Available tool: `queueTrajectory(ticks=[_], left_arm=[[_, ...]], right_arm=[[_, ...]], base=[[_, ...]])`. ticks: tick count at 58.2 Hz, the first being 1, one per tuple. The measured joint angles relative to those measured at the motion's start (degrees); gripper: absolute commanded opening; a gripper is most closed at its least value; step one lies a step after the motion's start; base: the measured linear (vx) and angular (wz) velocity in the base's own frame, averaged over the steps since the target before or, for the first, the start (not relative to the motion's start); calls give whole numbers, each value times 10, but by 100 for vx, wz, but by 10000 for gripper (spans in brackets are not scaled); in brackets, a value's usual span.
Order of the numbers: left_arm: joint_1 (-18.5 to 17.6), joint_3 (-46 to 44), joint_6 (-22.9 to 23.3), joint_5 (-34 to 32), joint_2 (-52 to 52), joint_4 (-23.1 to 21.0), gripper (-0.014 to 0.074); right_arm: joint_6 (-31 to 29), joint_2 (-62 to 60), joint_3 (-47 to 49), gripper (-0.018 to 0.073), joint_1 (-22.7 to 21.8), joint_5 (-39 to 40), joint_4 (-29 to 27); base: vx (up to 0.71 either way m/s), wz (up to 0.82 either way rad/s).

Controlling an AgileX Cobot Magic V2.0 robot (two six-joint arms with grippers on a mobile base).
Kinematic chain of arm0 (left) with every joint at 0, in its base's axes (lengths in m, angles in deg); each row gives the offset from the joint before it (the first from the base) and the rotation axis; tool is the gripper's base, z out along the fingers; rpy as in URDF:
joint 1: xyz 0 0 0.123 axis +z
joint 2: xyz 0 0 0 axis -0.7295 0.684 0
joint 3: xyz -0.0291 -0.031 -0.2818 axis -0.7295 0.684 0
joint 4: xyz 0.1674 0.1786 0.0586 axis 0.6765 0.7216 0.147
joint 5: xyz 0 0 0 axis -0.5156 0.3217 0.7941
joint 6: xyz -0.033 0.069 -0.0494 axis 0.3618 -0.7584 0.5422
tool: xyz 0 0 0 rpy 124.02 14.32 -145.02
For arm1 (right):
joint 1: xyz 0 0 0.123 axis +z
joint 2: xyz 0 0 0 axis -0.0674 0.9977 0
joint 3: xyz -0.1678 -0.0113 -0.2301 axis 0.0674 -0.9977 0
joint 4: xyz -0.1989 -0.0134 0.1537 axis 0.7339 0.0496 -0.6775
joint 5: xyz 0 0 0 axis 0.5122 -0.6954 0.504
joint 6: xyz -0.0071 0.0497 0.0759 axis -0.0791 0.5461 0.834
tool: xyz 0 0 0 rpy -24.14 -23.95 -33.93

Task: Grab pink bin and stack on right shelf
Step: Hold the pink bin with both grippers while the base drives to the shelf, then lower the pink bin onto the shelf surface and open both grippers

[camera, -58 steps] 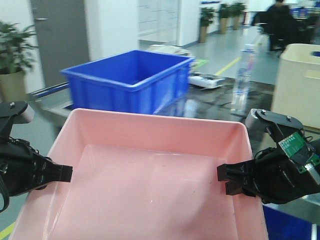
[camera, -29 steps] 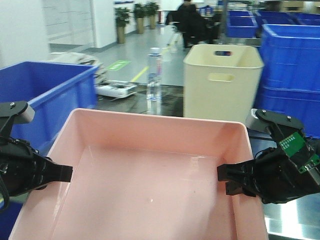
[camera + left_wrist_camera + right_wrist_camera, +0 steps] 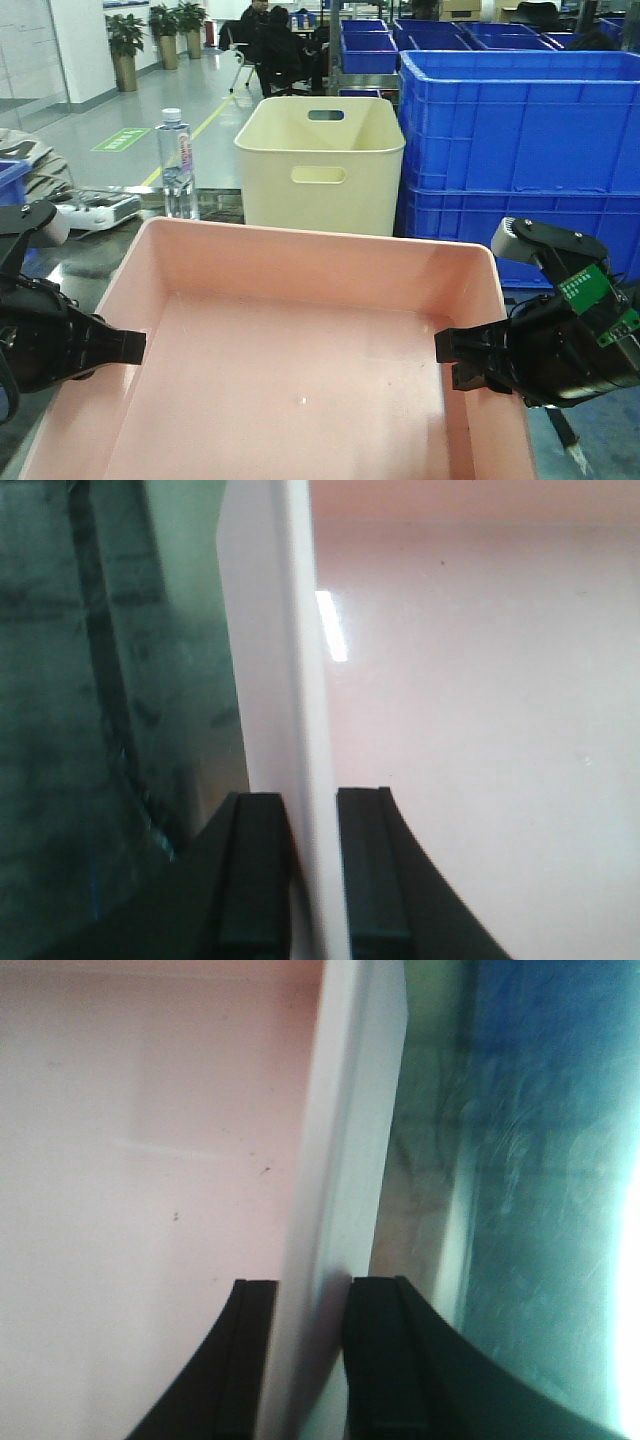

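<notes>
The pink bin (image 3: pixel 310 258) is nearest, carried between both arms and, it seems, lifted. The left pincer (image 3: pixel 312 802) is closed narrow on the bin's left wall, one finger inside and one outside. The right pincer (image 3: pixel 312 1288) clamps the right wall the same way. So the grabbing looks done, and only the setting down on the right shelf is left. Below lies a dark glossy bench (image 3: pixel 100 680) with a tape line. Beyond stand a water bottle (image 3: pixel 177 165) and a cream bin (image 3: pixel 320 165), then stacked blue crates (image 3: pixel 520 120), which may limit the placing.
</notes>
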Motion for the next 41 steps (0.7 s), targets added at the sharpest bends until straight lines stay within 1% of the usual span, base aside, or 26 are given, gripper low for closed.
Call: queueTrajectory(ticks=[21,41], left_arm=[[0,0,0,0,0,1,-5],[0,0,0,0,0,1,-5]], right_arm=[[0,0,0,-8,0,0,0],[0,0,0,-8,0,0,0]], base=[[20,-7],[10,-1]])
